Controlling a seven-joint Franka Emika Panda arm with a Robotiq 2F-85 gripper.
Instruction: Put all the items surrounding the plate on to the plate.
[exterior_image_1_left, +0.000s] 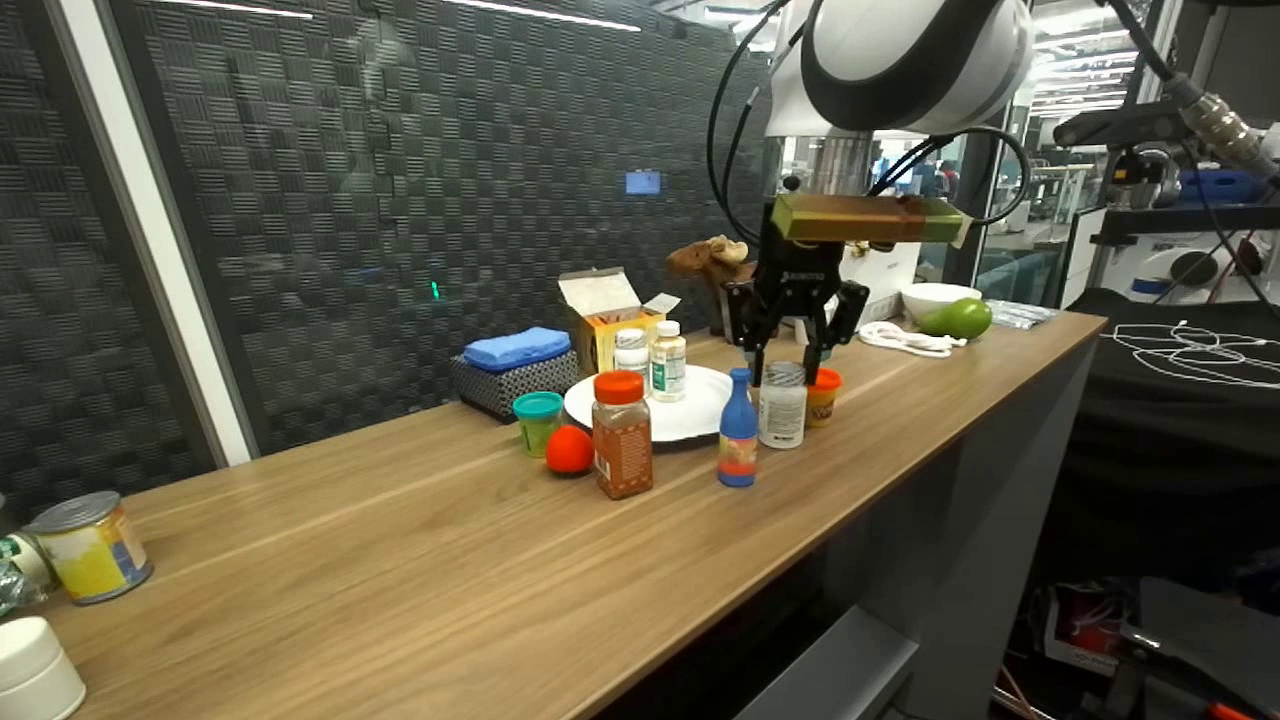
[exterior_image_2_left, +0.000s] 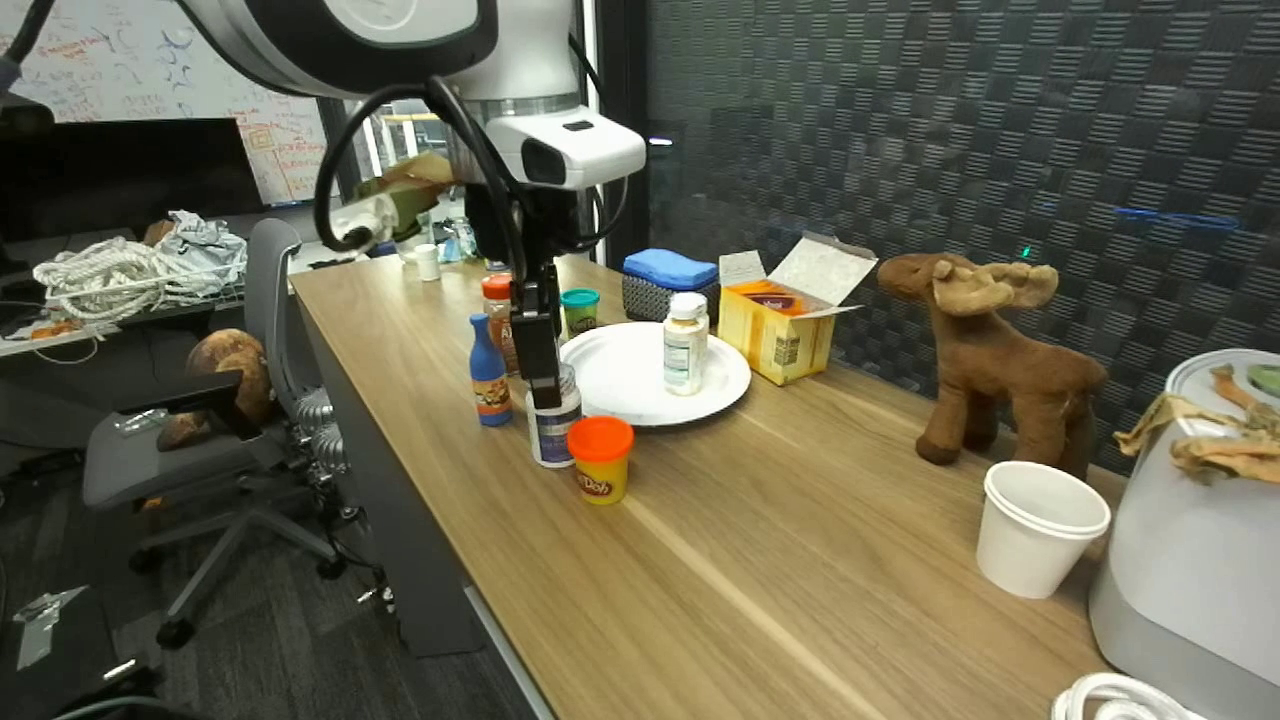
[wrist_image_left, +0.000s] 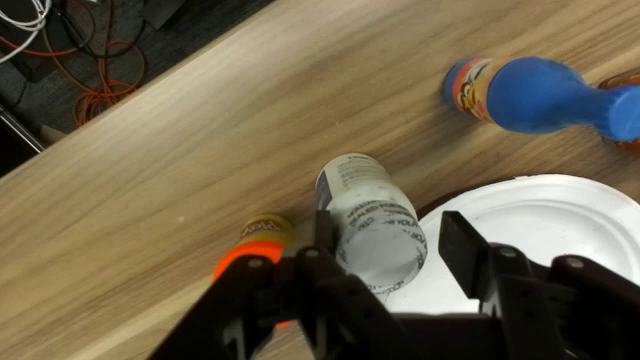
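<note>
My gripper (wrist_image_left: 387, 230) is open around the top of an upright white bottle (wrist_image_left: 370, 210) with a printed seal. One finger stands close against it on the tub's side; a gap separates the other finger from it. This bottle stands on the table beside the white plate (exterior_image_2_left: 610, 380). Next to it is a yellow Play-Doh tub (exterior_image_2_left: 600, 465) with an orange lid. A blue bottle (exterior_image_1_left: 738, 440), a red-capped jar (exterior_image_1_left: 621, 445), a red ball (exterior_image_1_left: 569, 450) and a teal-lidded green tub (exterior_image_1_left: 540, 425) also surround the plate. Two white bottles (exterior_image_1_left: 668, 365) stand on the plate.
Behind the plate are an open yellow box (exterior_image_2_left: 790, 335), a dark box with a blue cloth (exterior_image_1_left: 518, 350) and a brown stuffed moose (exterior_image_2_left: 1000, 350). Paper cups (exterior_image_2_left: 1035, 530) stand near a white appliance (exterior_image_2_left: 1180, 540). A can (exterior_image_1_left: 90, 550) sits at the table's far end.
</note>
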